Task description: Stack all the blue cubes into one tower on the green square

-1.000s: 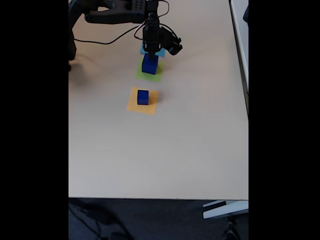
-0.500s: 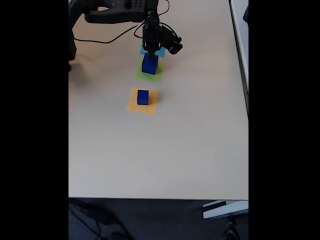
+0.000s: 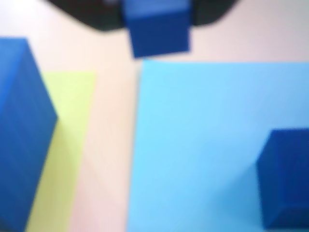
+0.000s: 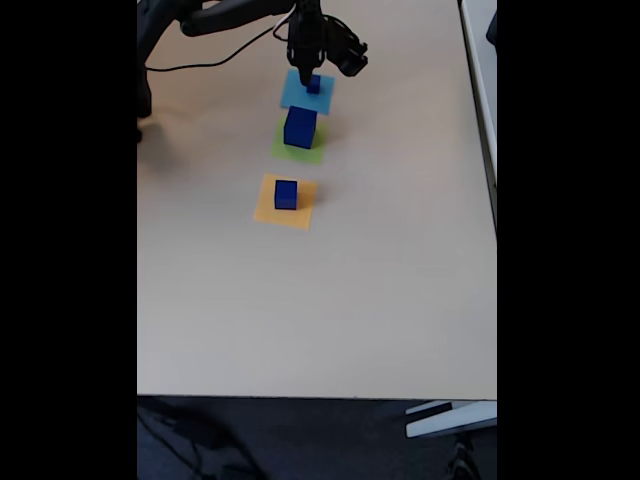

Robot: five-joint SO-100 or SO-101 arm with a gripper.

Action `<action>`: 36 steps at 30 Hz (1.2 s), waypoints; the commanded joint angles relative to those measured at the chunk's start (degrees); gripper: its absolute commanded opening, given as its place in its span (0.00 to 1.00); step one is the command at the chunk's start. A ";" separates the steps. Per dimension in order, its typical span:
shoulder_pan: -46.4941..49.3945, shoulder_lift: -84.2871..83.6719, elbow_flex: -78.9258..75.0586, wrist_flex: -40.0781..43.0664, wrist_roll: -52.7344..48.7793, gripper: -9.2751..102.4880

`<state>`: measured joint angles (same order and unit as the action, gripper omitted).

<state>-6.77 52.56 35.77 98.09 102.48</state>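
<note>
While the gripper (image 4: 311, 66) hovers at twelve o'clock above the light-blue patch (image 4: 296, 94), its jaws grip a tiny blue cube (image 3: 158, 28). The large blue cube (image 4: 300, 127) sits on the green square (image 4: 285, 150).

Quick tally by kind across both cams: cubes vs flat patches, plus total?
Dark blue solid cubes: 4. These are the large cube, the cube on orange, the cube on light blue and the small cube at the jaws.
Flat paper-thin square patches: 3. These are the lime-green patch, the light-blue patch and the orange patch.
Total: 7
</note>
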 commanded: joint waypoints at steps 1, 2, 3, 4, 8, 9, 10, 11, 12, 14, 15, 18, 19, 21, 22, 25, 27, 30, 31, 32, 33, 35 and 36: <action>-1.49 -0.18 -4.39 0.53 2.46 0.09; -1.93 -0.70 -4.83 0.53 2.99 0.09; -2.20 -1.23 -5.36 0.53 3.34 0.09; -2.37 -1.93 -5.98 0.53 3.52 0.09; -2.90 -4.22 -8.35 0.44 3.78 0.09; -3.08 -4.66 -8.79 0.44 3.78 0.09; -3.25 -5.19 -9.40 0.44 4.04 0.09; -3.43 -5.71 -9.93 0.44 4.31 0.09; -3.69 -6.24 -10.55 0.44 4.48 0.09; -4.04 -7.38 -11.78 0.44 4.92 0.09; -4.22 -8.00 -12.48 0.44 5.01 0.09; -4.75 -9.05 -13.54 0.44 5.71 0.09; -4.92 -9.23 -13.71 0.44 5.89 0.09; -4.92 -10.02 -14.59 0.35 6.06 0.09; -4.92 -10.37 -14.94 0.35 6.06 0.09; -4.83 -11.78 -16.44 0.35 6.06 0.09; -4.92 -12.66 -17.23 0.35 6.15 0.09; -5.10 -14.15 -18.72 0.35 6.77 0.09; -5.19 -14.50 -19.07 0.35 6.94 0.09; -5.19 -14.85 -19.51 0.35 7.03 0.09; -5.19 -15.21 -19.86 0.35 7.03 0.09; -5.19 -15.91 -20.65 0.35 6.94 0.09; -5.19 -16.08 -20.83 0.35 6.86 0.09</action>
<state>-11.87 35.42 18.11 98.09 109.07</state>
